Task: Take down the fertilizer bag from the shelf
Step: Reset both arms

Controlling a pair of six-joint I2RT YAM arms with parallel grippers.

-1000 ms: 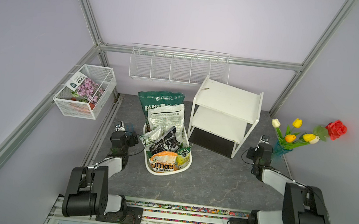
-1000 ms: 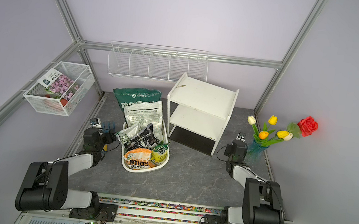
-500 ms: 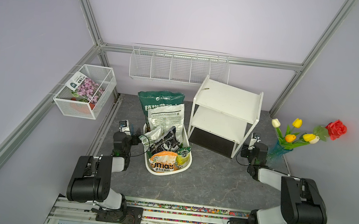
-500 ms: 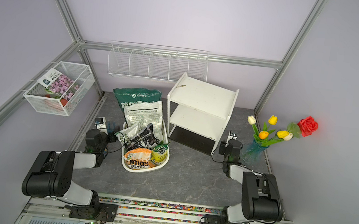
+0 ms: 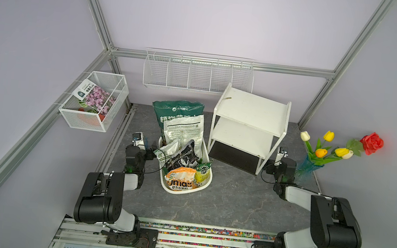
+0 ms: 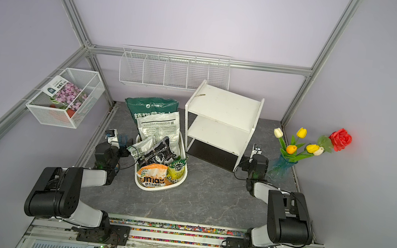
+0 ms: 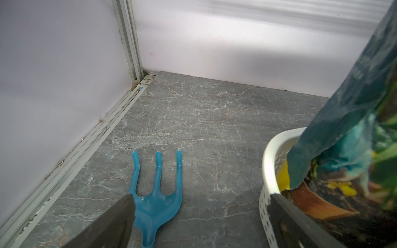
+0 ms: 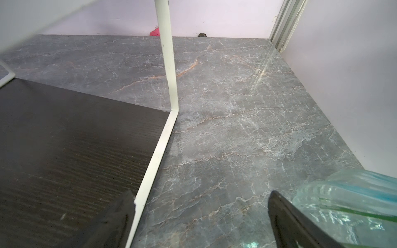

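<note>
Top view, one shelf (image 5: 252,108), one basket (image 5: 184,192), six bags (image 5: 180,176), left gripper (image 5: 143,148), right gripper (image 5: 281,163), both spread.

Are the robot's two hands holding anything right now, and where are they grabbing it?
Nothing is held. The left end effector and the right end effector both stand wide open, and neither is gripping anything.

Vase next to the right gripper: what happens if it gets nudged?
Likely tips easily: the vase is small under tall flowers that lean to one side. It looks like clear glass, so it is probably fragile and slippery. The open right gripper sits close beside it.
</note>
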